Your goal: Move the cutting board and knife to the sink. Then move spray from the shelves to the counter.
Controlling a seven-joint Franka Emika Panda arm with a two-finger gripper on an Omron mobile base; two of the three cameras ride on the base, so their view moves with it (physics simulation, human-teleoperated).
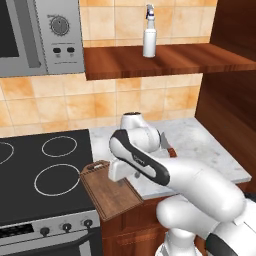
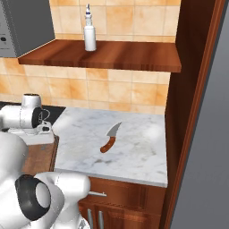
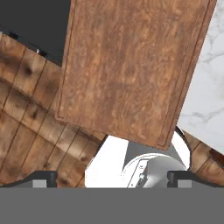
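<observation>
The brown wooden cutting board (image 1: 111, 194) lies at the counter's (image 1: 210, 150) left front corner beside the stove, its near end hanging past the edge. My gripper (image 1: 120, 179) hovers just above it, pointing down. In the hand view the cutting board (image 3: 131, 70) spreads ahead of my gripper (image 3: 111, 179), whose two fingertips (image 3: 43, 178) stand wide apart and hold nothing. The knife (image 2: 110, 138) lies on the marble counter (image 2: 138, 156), to the right of the board (image 2: 40, 156). The spray (image 1: 149, 37) stands upright on the shelves (image 1: 170, 60). The sink is out of view.
A black stovetop (image 1: 40, 170) borders the board on the left, with a microwave (image 1: 40, 35) above it. A tall dark wooden cabinet wall (image 2: 192, 112) closes the counter's right side. The wood floor (image 3: 26, 131) shows below the board's overhanging end.
</observation>
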